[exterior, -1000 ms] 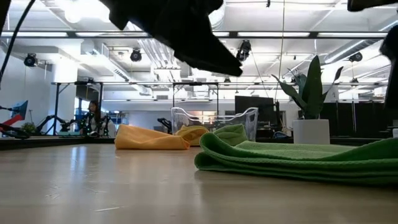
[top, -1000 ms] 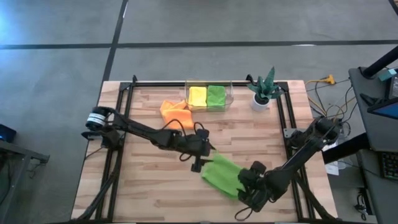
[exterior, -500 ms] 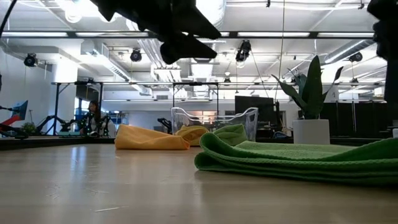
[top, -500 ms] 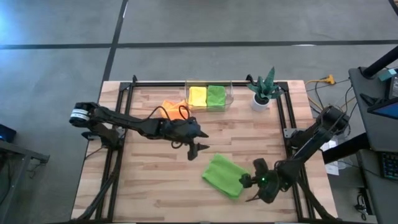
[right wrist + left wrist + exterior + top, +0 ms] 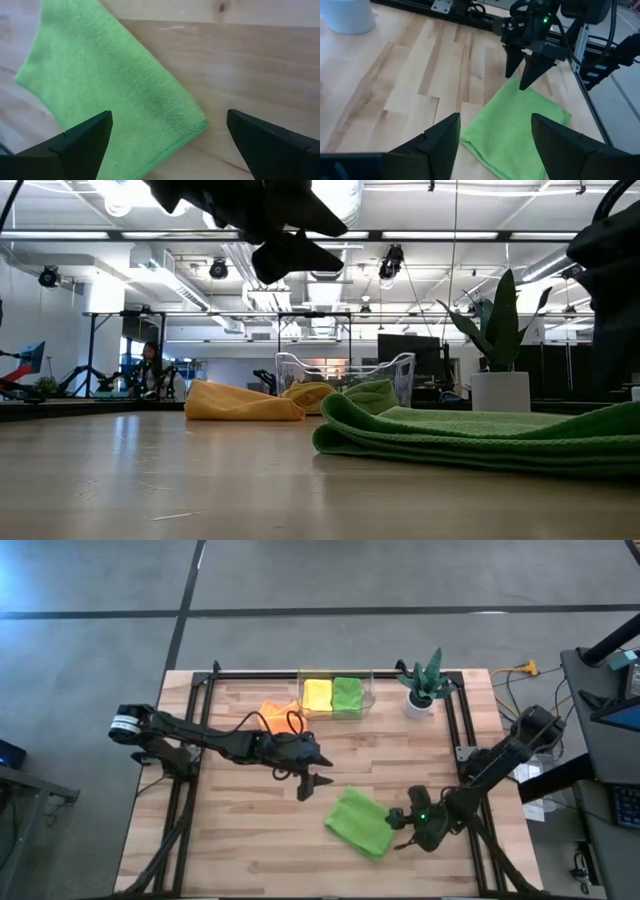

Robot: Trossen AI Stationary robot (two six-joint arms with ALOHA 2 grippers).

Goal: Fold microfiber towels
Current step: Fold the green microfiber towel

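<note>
Room: workshop hall, grey floor, wooden worktop on a black frame.
Folded towel: lime green towel lies flat near the front edge, looks finished, ready to stow.
Bin: clear bin at the back holds yellow towel and second green towel, probably the done pile.
Waiting: orange towel crumpled beside the bin, likely next.
Left tool: left tool above mid-worktop, spread fairly wide, holds nothing.
Right tool: right tool just beside the folded towel, fully spread, empty.
Plant: plant at the back corner.

The folded towel is lime green. An orange towel lies on the pale wood bench. A yellow towel and another green towel sit in a clear bin.
</note>
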